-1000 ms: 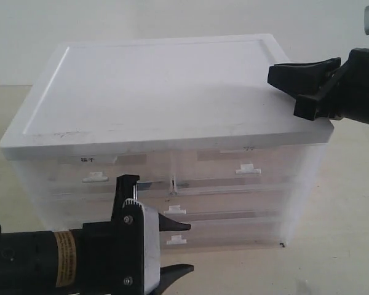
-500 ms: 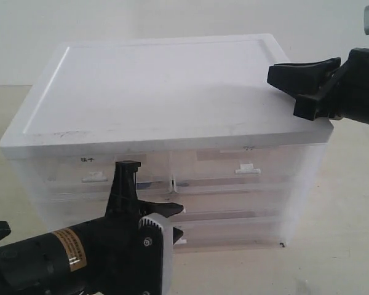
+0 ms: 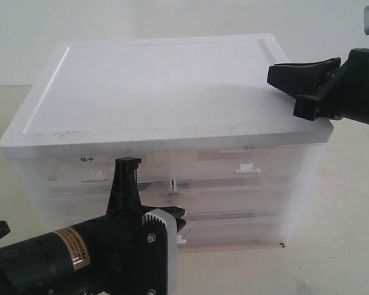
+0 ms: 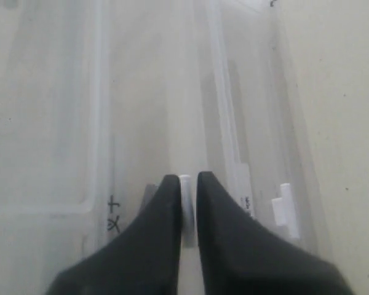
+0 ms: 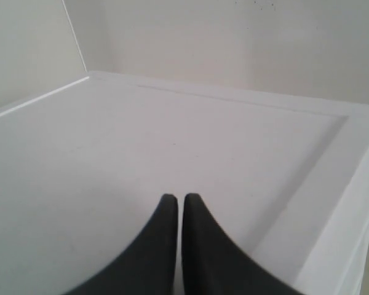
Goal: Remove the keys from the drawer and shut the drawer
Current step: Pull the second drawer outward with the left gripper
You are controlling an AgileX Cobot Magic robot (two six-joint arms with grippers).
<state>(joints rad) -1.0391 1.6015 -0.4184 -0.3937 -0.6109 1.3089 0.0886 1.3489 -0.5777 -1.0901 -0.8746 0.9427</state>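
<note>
The drawer [image 3: 234,206] is the middle full-width translucent one in a white plastic cabinet, and it sits pushed in. My left gripper [image 3: 179,218] is at its front, shut on its small white handle [image 4: 186,203], which shows as a thin white strip between the two black fingers [image 4: 163,209]. My right gripper [image 3: 273,77] hovers over the cabinet's top near the right rear corner. It is shut with nothing in it [image 5: 174,198]. The keys are hidden from every view.
The cabinet's flat white lid [image 3: 160,86] has a raised rim. Two half-width drawers [image 3: 246,166] lie above the held one, and a wide drawer with its own handle [image 4: 286,212] lies below. A beige tabletop [image 3: 332,246] surrounds the cabinet.
My left gripper, open and lower a second ago, has tilted up, moved in and shut on the drawer handle. The right arm has not moved.
</note>
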